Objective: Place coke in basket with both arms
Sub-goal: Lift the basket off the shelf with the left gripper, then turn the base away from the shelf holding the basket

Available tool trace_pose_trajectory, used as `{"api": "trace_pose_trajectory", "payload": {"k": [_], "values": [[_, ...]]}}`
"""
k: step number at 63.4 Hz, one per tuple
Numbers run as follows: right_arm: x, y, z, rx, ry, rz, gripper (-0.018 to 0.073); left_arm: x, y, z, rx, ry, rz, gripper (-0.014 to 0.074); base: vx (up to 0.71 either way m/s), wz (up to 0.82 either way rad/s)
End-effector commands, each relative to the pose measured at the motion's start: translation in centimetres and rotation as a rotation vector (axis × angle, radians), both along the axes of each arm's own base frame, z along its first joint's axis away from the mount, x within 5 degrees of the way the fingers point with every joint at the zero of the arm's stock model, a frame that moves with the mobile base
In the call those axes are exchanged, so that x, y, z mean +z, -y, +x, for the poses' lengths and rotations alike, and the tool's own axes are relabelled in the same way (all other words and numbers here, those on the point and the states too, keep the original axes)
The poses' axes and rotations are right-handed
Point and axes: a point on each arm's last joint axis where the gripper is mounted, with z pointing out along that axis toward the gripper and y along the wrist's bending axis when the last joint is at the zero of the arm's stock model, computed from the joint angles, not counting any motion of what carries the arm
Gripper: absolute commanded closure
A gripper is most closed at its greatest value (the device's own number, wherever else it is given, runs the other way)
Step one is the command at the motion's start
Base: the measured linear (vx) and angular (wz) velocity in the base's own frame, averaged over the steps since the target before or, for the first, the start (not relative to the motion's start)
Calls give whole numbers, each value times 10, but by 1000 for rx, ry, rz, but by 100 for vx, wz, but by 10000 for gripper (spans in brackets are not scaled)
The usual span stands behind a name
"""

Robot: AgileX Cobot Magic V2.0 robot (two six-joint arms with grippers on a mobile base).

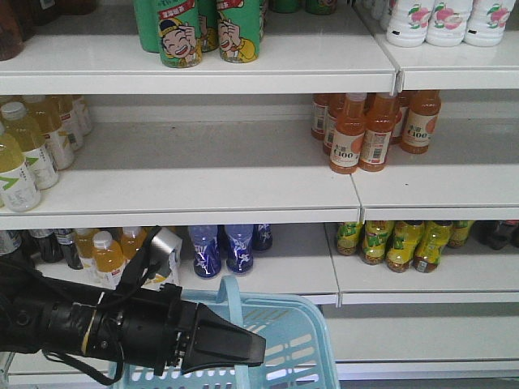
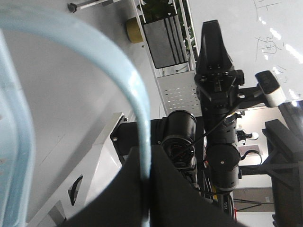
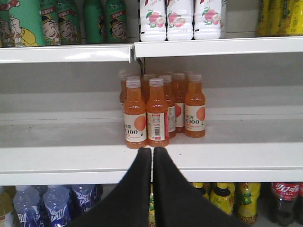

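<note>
The left end effector (image 1: pixel 253 347) is clamped on the hoop handle (image 2: pixel 124 66) of the light blue basket (image 1: pixel 312 344). In the left wrist view the pale hoop runs down between its two black fingers (image 2: pixel 189 198), which press against it. This arm reaches in from the left along the near edge and points right. The basket is low at near centre, in front of the bottom shelf, where blue bottles (image 1: pixel 219 247) stand behind it. The right end effector (image 3: pixel 152 152) has its fingers together, with only a thin seam between them. It points straight at the middle shelf (image 3: pixel 227 156), where a cluster of orange drink bottles (image 3: pixel 158 113) stands just beyond its tips. Lower right, a dark cola bottle (image 3: pixel 284 201) with a red label stands on the shelf below.
</note>
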Motion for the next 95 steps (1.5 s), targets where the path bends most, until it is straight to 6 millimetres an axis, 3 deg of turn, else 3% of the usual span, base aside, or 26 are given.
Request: {"api": "trace_pose_trajectory", "payload": {"k": [1,18,48,95], "values": [[3,0,-1,2,77,-11,564,37,1,-13,-105,10,-239,603,0,0],[3,0,-1,2,77,-11,564,55,0,-12,-30,27,-340,603,0,0],[3,0,-1,2,78,-11,564,82,-7,-27,-30,124,-401,603,0,0],[3,0,-1,2,78,-11,564,83,-8,-29,-38,131,-396,603,0,0]]}}
